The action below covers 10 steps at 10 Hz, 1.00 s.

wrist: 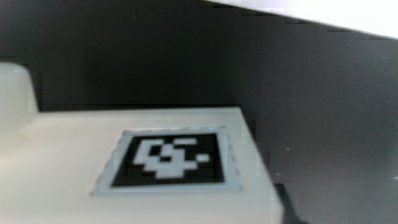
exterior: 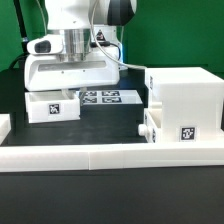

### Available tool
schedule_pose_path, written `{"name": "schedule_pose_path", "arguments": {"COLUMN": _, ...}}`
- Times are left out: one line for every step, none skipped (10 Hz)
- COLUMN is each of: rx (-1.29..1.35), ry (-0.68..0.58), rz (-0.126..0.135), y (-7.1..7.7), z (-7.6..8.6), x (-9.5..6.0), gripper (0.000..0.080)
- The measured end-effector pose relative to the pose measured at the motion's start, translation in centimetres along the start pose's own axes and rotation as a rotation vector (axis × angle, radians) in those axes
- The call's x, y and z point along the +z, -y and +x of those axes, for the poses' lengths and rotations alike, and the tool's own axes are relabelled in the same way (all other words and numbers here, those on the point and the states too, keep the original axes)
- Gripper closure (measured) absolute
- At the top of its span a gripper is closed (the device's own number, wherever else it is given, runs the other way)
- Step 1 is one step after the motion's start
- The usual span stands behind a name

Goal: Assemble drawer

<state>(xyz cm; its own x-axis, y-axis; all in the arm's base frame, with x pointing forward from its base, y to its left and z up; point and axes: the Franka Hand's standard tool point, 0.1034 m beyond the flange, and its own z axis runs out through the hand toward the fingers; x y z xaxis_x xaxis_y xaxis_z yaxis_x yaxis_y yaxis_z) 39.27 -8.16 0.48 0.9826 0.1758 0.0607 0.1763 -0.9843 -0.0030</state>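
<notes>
A small white drawer tray with a square tag rests on the dark table at the exterior view's left. My gripper hangs straight down onto the tray's top edge; its fingertips are hidden behind the tray, so I cannot tell how the jaws stand. In the wrist view the tray's tagged white face fills the near part of the picture, very close. The large white cube-like housing stands at the right. A second knobbed tray sits at its lower left side.
The marker board lies flat between the tray and the housing. The long low white border wall runs along the front. Dark table lies beyond the tray.
</notes>
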Motion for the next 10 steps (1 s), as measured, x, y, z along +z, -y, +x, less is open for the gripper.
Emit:
{"name": "schedule_pose_path", "arguments": {"rx": 0.000, "ry": 0.000, "rz": 0.000, "y": 0.0, "z": 0.0, "x": 0.0, "gripper": 0.0758}}
{"name": "schedule_pose_path", "arguments": {"rx": 0.000, "ry": 0.000, "rz": 0.000, "y": 0.0, "z": 0.0, "x": 0.0, "gripper": 0.0758}}
{"name": "schedule_pose_path", "arguments": {"rx": -0.012, "ry": 0.006, "rz": 0.004, "y": 0.3, "z": 0.1, "x": -0.1, "gripper": 0.0758}}
{"name": "schedule_pose_path", "arguments": {"rx": -0.061, "ry": 0.023, "rz": 0.013, "y": 1.3, "z": 1.0, "x": -0.9, "gripper": 0.0758}}
{"name": "schedule_pose_path", "arguments": {"rx": -0.120, "ry": 0.042, "rz": 0.023, "y": 2.0, "z": 2.1, "x": -1.9, "gripper": 0.0758}}
{"name": "schedule_pose_path", "arguments": {"rx": -0.185, "ry": 0.056, "rz": 0.030, "y": 2.5, "z": 3.4, "x": -2.9, "gripper": 0.0758}}
{"name": "schedule_pose_path", "arguments": {"rx": -0.241, "ry": 0.064, "rz": 0.034, "y": 2.6, "z": 4.5, "x": -3.6, "gripper": 0.0758}}
{"name": "schedule_pose_path", "arguments": {"rx": -0.249, "ry": 0.055, "rz": 0.031, "y": 2.6, "z": 4.5, "x": -3.4, "gripper": 0.0758}}
{"name": "schedule_pose_path", "arguments": {"rx": -0.250, "ry": 0.058, "rz": 0.033, "y": 2.6, "z": 4.3, "x": -3.3, "gripper": 0.0758}}
{"name": "schedule_pose_path", "arguments": {"rx": -0.297, "ry": 0.058, "rz": 0.034, "y": 2.6, "z": 4.3, "x": -3.3, "gripper": 0.0758}}
